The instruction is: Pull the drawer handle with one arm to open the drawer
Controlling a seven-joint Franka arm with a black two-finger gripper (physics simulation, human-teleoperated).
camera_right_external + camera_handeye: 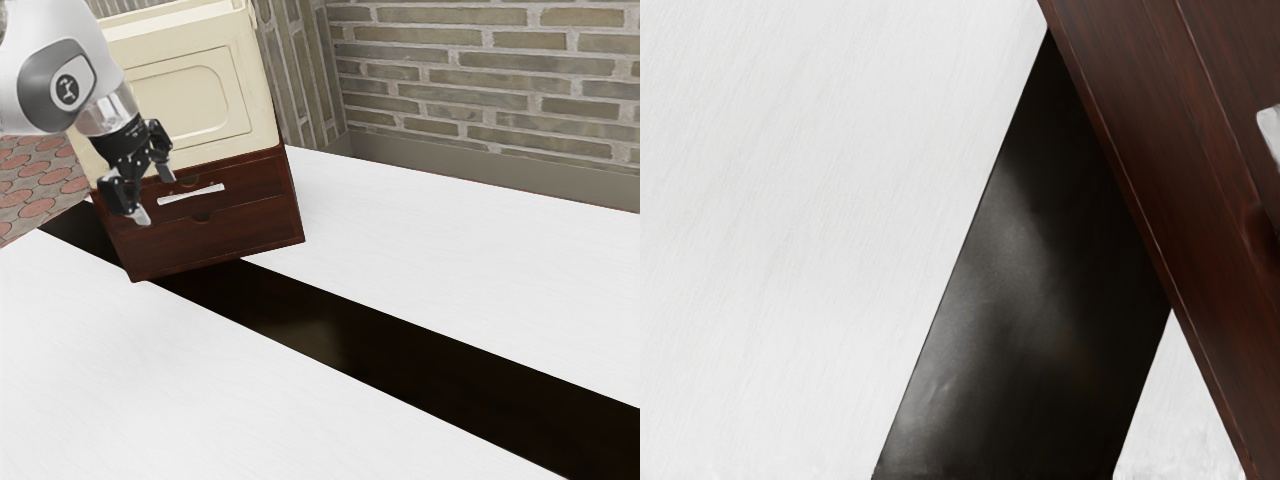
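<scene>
Handle (191, 194): pale bar across the front of the upper drawer (256, 180), just beyond the fingers (142, 216) toward the exterior view's right; in the wrist view, only partly inside the frame.
Fingers: spread apart, with nothing gripped; tips close to one end of the bar, depth gap and contact impossible to tell.
Step in hand: probably lining up for the grasp; shift along the bar toward its middle, so as to pull evenly.
Grasp: set one finger above the bar and one below, ease in until well around it, then close firmly; avoid pressing the tips into the wood.
Drawer: apparently shut, front flush with the cabinet (170, 250); once gripped, draw straight out from the front, slowly, without twist or lift.
Cabinet: standing askew on the surface (430, 250); match the pull to that angle, lest the drawer bind or the bar slip free.
</scene>
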